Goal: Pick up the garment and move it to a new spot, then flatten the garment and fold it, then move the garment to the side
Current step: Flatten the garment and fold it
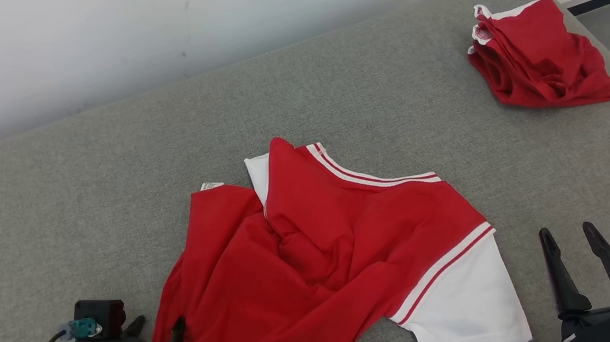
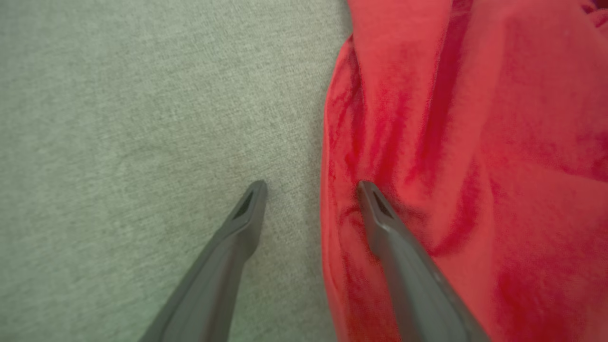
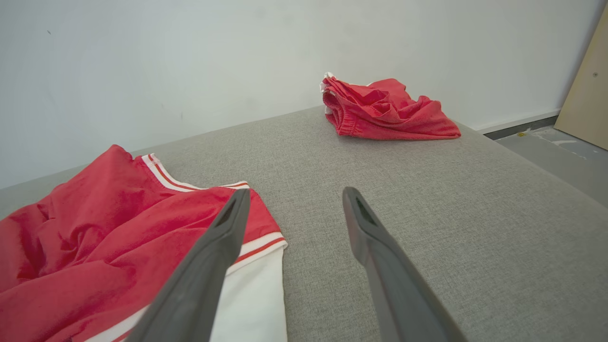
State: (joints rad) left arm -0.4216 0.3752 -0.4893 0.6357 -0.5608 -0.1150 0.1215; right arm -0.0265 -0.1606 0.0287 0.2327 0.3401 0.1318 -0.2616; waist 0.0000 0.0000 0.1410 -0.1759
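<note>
Grey upholstered pad [image 1: 69,190] is seen against a white wall [image 1: 136,32], with the garment [image 1: 306,256] lying crumpled across its near middle, one white sleeve [image 1: 467,304] spread flat toward the right. The left end effector [image 1: 158,329] is held released at the garment's left edge, one finger [image 2: 418,280] over red cloth, the other over bare pad. The right end effector [image 1: 566,233] is held released and empty just beside the sleeve. A second red garment [image 1: 538,60] is bunched at the far right corner
</note>
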